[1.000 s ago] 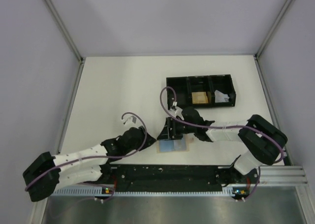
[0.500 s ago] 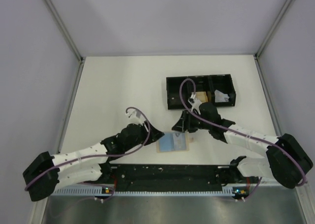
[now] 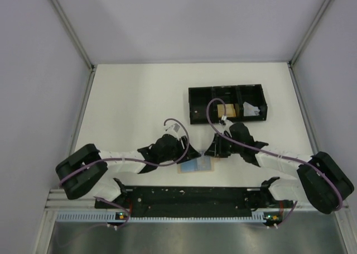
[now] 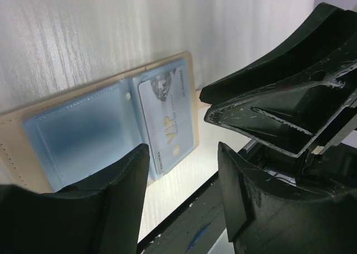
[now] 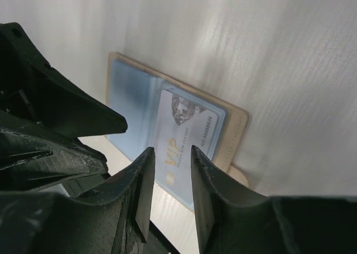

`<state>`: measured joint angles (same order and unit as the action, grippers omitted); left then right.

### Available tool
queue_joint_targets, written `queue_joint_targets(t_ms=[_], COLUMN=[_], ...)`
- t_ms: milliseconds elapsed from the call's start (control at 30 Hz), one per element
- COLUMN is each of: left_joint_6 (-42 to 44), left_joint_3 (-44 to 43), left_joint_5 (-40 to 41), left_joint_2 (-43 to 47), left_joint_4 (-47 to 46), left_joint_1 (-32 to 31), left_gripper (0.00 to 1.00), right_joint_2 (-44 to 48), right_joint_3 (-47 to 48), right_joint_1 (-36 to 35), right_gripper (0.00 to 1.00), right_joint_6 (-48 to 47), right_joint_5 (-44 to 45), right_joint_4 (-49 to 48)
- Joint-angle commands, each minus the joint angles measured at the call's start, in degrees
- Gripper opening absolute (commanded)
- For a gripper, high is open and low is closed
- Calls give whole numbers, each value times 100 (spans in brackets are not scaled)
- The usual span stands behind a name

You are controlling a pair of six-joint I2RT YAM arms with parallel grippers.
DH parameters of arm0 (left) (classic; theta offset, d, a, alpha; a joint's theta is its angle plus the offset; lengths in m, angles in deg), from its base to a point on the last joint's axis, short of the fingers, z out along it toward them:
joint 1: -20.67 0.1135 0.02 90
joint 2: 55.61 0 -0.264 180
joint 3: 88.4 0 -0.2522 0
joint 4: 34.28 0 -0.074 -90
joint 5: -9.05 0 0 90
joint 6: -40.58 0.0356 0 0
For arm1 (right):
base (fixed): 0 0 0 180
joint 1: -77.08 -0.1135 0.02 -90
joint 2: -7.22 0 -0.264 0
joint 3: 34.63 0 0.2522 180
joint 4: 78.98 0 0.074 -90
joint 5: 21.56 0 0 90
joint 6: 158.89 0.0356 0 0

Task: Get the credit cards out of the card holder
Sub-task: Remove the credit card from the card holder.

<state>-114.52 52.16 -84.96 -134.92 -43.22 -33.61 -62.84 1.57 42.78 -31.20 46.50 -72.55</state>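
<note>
The card holder (image 3: 202, 164) lies open and flat near the table's front edge, blue-grey panels up, tan border around. It also shows in the left wrist view (image 4: 78, 128) and the right wrist view (image 5: 129, 97). One pale credit card (image 4: 167, 120) marked VIP lies inside its right pocket, also seen in the right wrist view (image 5: 187, 137). My left gripper (image 3: 187, 153) is open just above the holder's left side (image 4: 184, 195). My right gripper (image 3: 215, 149) is open with a narrow gap, over the card (image 5: 170, 190). Neither holds anything.
A black three-compartment tray (image 3: 195, 104) stands behind the holder, with an orange-tan block (image 3: 226, 110) in the middle and a white object (image 3: 250, 109) on the right. The black base rail (image 3: 189, 195) runs close in front of the holder. The two grippers are close together.
My left arm has swung right and now reaches the holder's left side. My right gripper has come down and to the right, over the card.
</note>
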Motion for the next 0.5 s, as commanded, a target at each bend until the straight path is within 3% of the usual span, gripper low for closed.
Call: queue_joint_targets(t_ms=[0, 167, 467], left_joint_6=[-29, -29, 147], left_joint_3=[-219, -263, -360], left_joint_5=[-170, -170, -143], left_joint_2=[-242, -463, -779], left_joint_4=[-420, -367, -164], left_joint_1=[-21, -21, -21], left_gripper=[56, 52, 39], right_joint_2=[-174, -333, -578], right_joint_3=[-64, -117, -178], right_joint_1=[64, 108, 135], right_gripper=[30, 22, 17], right_joint_6=[-122, -113, -43], right_joint_5=[110, 154, 190], right_joint_4=[-260, -269, -233])
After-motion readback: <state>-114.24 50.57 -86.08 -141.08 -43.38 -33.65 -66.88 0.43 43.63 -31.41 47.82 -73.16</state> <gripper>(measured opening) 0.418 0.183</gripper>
